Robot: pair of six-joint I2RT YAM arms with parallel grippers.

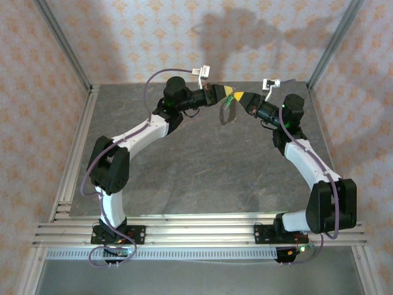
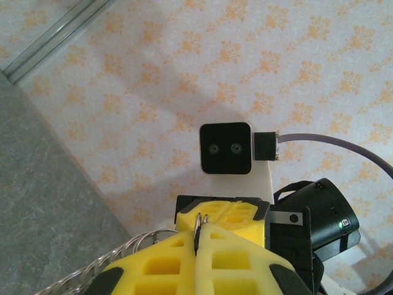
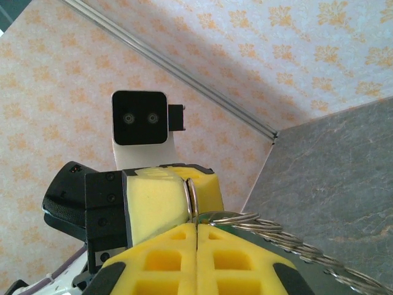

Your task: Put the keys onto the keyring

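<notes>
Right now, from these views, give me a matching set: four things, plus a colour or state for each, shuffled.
1 left gripper
2 keyring
3 table
4 wall

a grey, stone-look
b shut on the keyring
c pale with orange pattern
d silvery twisted wire

Pairs: 1-b, 2-d, 3-a, 4-c

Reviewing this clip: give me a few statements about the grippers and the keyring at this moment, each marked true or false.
1. The left gripper and right gripper meet tip to tip above the far part of the table. True.
2. The keyring is a silvery twisted wire loop with a metal ring. True.
3. The left gripper is wide open. False: its yellow fingers are shut on the keyring.
4. The keyring lies flat by the arm bases. False: it hangs from the grippers.
5. The right gripper is shut. True.
</notes>
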